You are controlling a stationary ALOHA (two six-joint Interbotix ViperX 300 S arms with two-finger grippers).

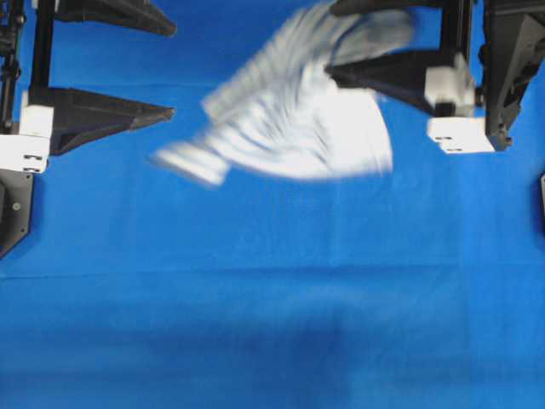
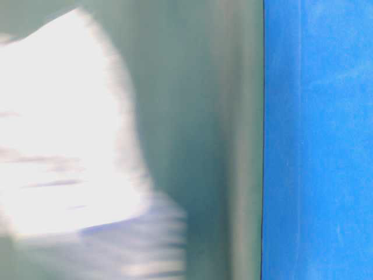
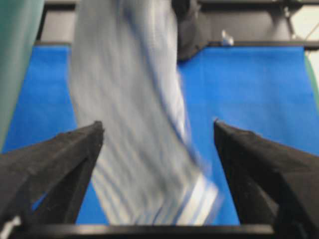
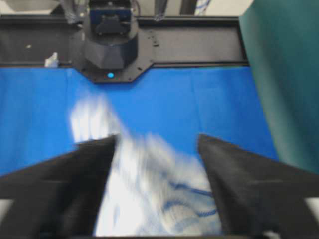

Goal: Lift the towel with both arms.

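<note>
Striped cloth, the towel (image 1: 298, 128), blurs free between the wide-open left gripper (image 3: 158, 130) and right gripper (image 4: 157, 142); lifting seemingly over, next needs regrasping.

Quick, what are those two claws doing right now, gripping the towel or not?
Left claw: open, fingers wide apart, not gripping the blurred towel.
Right claw: open, holding nothing; the towel lies between its fingers.

Blue sheet under bright, even light

A plain blue sheet (image 1: 272, 324) is covering the whole work surface, creasing faintly across its middle; a teal-green panel (image 4: 284, 74) is standing at three o'clock, a black rail (image 4: 199, 45) running along twelve o'clock.
</note>
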